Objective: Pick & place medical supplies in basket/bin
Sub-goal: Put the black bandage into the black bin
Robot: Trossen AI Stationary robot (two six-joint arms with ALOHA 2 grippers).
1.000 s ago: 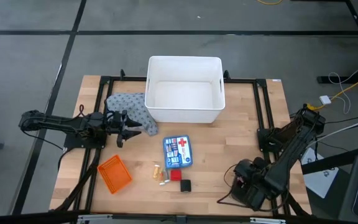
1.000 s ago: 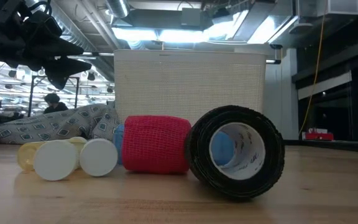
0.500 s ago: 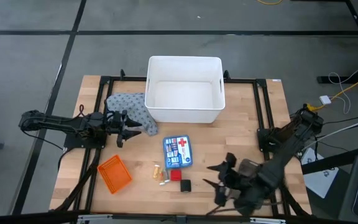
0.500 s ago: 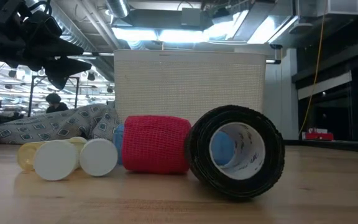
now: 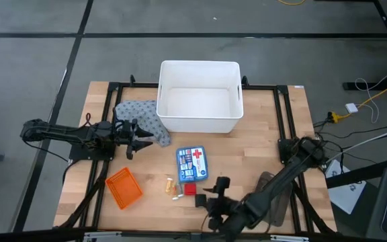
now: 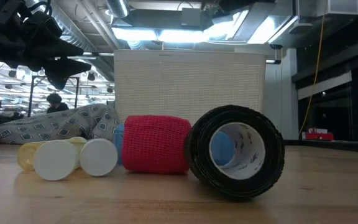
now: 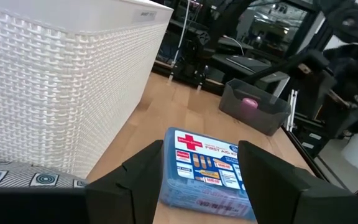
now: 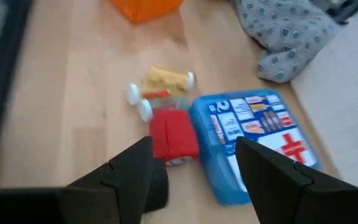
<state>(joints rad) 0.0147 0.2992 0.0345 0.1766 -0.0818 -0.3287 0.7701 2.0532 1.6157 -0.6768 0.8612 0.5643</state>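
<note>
The white bin [image 5: 199, 105] stands at the table's far middle, and the grey speckled cloth [image 5: 143, 117] lies against its left wall. My left gripper [image 5: 138, 138] hovers open just near of the cloth. The orange basket [image 5: 123, 187] sits near the left front. Yellowish vials [image 5: 172, 188], a red roll [image 5: 189, 189] and a black roll [image 5: 200, 200] lie on their sides on the wood. My right gripper [image 5: 215, 195] is open, just right of the rolls. In the right wrist view, my right gripper [image 8: 194, 149] has the red roll [image 8: 173, 140] ahead of its fingers.
A blue first-aid box [image 5: 191, 164] lies between the bin and the rolls. A grey tray [image 7: 253, 112] holding a pink roll [image 7: 248, 104] sits toward the table's right. Black frame rails run along the table's left and right sides. Bare wood lies right of the box.
My right arm has swung from the table's near right corner toward the left along the near edge. Its gripper has come close to the red and black rolls. My left arm and all the objects have stayed put.
</note>
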